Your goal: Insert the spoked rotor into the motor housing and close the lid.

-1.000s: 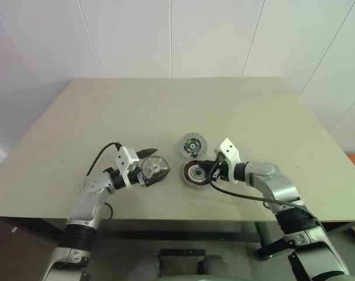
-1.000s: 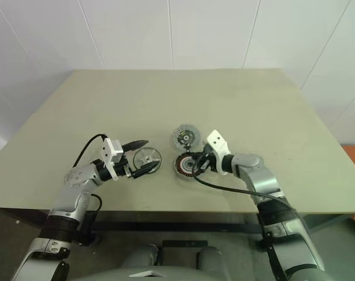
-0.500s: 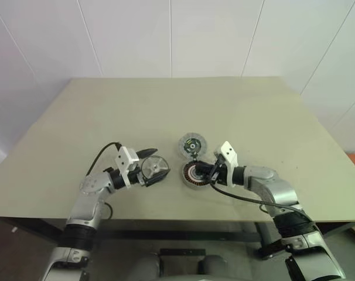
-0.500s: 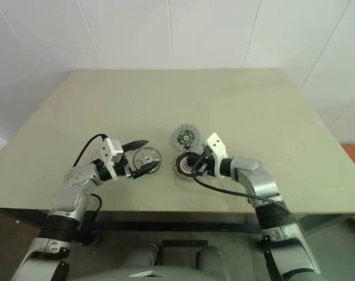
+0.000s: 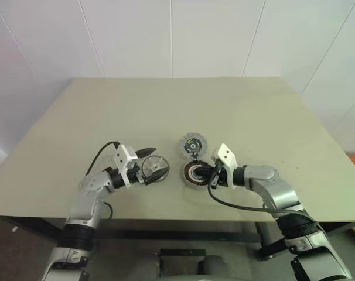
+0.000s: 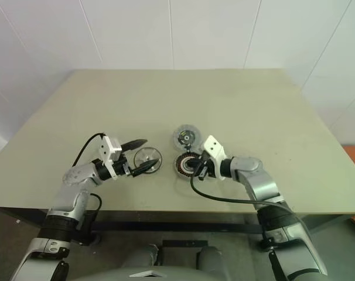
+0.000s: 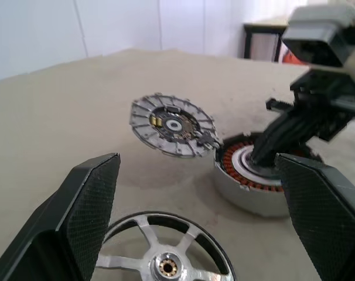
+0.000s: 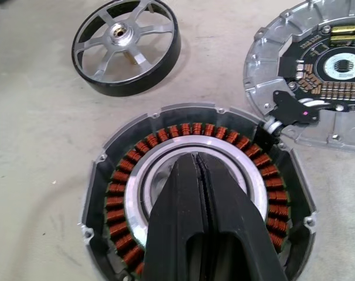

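Your spoked rotor lies between the left gripper's wide, empty jaws; the right gripper's closed jaws sit over the rotorless motor housing.

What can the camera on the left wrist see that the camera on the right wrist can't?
The left wrist view alone shows the left tool, its two black fingers wide apart around the spoked rotor, and the white wall behind the table. The right wrist view alone shows the whole ring of copper windings and the right tool's fingers pressed shut. Both show the rotor, the motor housing, the lid leaning on the housing's edge, and the right tool over the housing's pale centre.
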Motion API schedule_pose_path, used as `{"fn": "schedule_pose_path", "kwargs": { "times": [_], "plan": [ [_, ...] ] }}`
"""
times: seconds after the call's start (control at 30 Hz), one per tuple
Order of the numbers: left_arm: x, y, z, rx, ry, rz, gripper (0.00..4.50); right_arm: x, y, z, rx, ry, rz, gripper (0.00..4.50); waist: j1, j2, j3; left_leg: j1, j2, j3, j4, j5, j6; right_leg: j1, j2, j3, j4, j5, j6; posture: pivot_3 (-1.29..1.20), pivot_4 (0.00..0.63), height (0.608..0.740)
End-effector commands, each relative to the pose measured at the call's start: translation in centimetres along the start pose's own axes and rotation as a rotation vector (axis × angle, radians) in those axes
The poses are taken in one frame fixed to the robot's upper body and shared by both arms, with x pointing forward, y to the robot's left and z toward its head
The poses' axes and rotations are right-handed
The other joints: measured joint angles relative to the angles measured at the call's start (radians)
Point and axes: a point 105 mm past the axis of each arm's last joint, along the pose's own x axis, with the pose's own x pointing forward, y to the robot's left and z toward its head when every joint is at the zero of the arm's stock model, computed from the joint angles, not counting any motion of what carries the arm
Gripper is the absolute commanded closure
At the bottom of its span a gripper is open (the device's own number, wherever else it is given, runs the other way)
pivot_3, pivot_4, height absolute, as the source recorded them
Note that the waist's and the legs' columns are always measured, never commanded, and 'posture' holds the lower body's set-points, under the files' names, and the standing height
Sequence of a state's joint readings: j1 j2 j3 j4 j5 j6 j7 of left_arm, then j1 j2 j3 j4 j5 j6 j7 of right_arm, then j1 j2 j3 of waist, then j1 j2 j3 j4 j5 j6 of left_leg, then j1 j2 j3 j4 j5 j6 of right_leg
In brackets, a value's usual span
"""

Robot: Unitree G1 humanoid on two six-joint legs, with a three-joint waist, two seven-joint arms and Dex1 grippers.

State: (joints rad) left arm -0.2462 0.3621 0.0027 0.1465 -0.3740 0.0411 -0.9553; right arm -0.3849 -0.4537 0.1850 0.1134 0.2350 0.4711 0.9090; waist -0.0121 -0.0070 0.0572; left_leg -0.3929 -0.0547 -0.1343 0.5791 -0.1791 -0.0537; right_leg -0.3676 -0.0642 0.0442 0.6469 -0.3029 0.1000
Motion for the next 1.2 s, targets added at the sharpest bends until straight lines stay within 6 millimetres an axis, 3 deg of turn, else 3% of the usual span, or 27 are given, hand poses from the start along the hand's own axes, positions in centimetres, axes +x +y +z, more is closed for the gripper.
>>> {"fn": "schedule_pose_path", "kwargs": {
  "times": [0.03, 0.3, 0.47, 0.6, 0.7, 0.9, 1.2],
  "plan": [
    [-0.8, 0.6, 2.6, -0.028, -0.069, 0.019, 0.0, -1.1, -0.2, 5.0, -0.009, -0.176, 0.072, 4.47, -0.002, 0.0, 0.001, 0.0, 0.0, 0.0, 0.0, 0.0, 0.0, 0.0, 0.0, 0.0, 0.0, 0.0, 0.0, 0.0, 0.0, 0.74],
    [-3.2, -0.9, 3.6, -0.292, -0.093, 0.034, 0.0, -3.2, 0.7, 7.8, -0.082, -0.192, 0.237, 4.47, -0.003, 0.0, 0.001, 0.0, 0.001, 0.0, -0.002, 0.0, 0.0, -0.001, 0.0, 0.0, 0.0, 0.0, 0.0, 0.0, 0.0, 0.74],
    [-4.7, -4.2, 1.8, -0.564, -0.047, 0.053, 0.0, -4.3, 1.2, 8.3, -0.141, -0.156, 0.317, 4.47, -0.004, 0.0, 0.001, -0.001, 0.001, -0.002, -0.001, -0.001, 0.0, -0.001, -0.002, 0.001, -0.001, 0.0, 0.0, 0.0, 0.0, 0.74],
    [-5.6, -5.1, 0.8, -0.744, -0.043, 0.145, 0.0, -4.9, 1.4, 8.3, -0.165, -0.129, 0.338, 4.47, -0.001, 0.0, 0.002, 0.0, 0.001, -0.002, 0.0, -0.002, -0.002, -0.004, -0.003, 0.001, -0.001, -0.003, 0.004, 0.0, 0.0, 0.74],
    [-6.9, -4.6, -0.1, -0.806, -0.015, 0.245, 0.0, -5.1, 1.3, 8.0, -0.171, -0.114, 0.335, 4.47, -0.003, 0.0, 0.002, 0.0, 0.002, -0.001, 0.001, -0.002, -0.003, -0.004, -0.003, 0.0, -0.001, -0.003, 0.004, 0.0, 0.0, 0.74],
    [-9.0, -1.7, -1.2, -0.81, 0.019, 0.442, 0.0, -5.1, 1.2, 7.6, -0.171, -0.102, 0.328, 4.47, -0.003, 0.0, 0.002, -0.001, 0.001, 0.001, 0.001, -0.003, -0.001, -0.004, -0.009, -0.002, -0.006, -0.001, 0.0, 0.0, 0.0, 0.74],
    [-7.0, 0.4, -1.1, -0.777, 0.053, 0.427, 0.0, -5.1, 0.9, 7.5, -0.169, -0.11, 0.299, 4.47, 0.003, 0.0, 0.001, -0.006, -0.003, 0.002, 0.0, -0.006, 0.004, -0.005, -0.014, -0.006, -0.012, 0.0, 0.0, 0.0, 0.0, 0.74]
  ]
}}
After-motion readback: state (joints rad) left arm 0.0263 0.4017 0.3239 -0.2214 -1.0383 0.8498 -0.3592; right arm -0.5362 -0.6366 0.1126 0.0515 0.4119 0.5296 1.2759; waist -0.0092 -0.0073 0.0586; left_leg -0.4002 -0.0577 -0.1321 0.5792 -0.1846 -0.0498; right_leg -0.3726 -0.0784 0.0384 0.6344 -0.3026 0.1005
